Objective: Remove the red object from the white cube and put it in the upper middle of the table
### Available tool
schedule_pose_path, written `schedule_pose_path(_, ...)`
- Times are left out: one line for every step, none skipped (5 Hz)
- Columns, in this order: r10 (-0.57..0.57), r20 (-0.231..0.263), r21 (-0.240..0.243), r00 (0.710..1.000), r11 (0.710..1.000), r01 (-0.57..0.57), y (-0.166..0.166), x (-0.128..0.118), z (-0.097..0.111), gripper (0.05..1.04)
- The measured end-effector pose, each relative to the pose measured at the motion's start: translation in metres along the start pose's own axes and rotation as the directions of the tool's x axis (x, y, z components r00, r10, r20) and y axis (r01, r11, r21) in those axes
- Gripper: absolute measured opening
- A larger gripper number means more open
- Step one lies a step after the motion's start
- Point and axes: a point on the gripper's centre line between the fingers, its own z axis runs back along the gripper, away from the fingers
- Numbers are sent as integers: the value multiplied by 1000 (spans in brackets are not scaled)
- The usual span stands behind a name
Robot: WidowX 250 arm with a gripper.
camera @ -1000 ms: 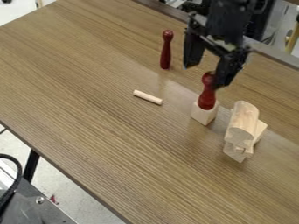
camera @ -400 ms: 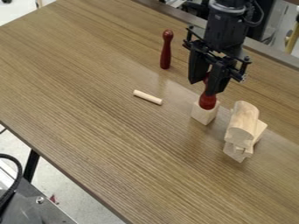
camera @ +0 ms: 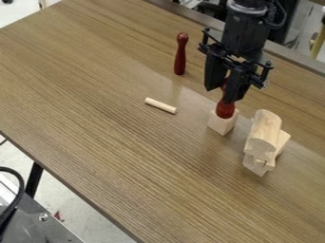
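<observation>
- The wood-grained counter [camera: 101,114] is to be used as the landing place; at its upper middle, room must be left beside the second red skittle [camera: 181,57], which could be knocked over by a careless approach.
- The black pincer [camera: 224,95] is poised at the upper part of the task's skittle; whether that skittle is grasped or merely straddled cannot be told.
- The stacked wooden blocks [camera: 264,133] are placed just beside the cube and are best kept clear of any sideways swing.
- The red skittle [camera: 225,110] to be removed is stood upright on the cube, its upper part partly hidden. It is judged to be light, stiff lacquered wood — hardly fragile, but slippery on its rounded surface. It should be held squarely at the narrow neck, below the knob, where a slip is less likely.
- The pale wooden cube [camera: 221,124] could be dragged along if a peg is seated in it — a straight, slow lift is advised, and the narrow skittle should be released only once its base is flat.
</observation>
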Motion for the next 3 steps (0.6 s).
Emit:
schedule_pose_path(25, 40, 5, 999, 1000, -26, 7, 11, 16, 461)
schedule_pose_path(67, 51, 19, 996, 998, -68, 21, 28, 27, 460)
schedule_pose_path(114, 34, 30, 993, 993, -115, 39, 40, 26, 460)
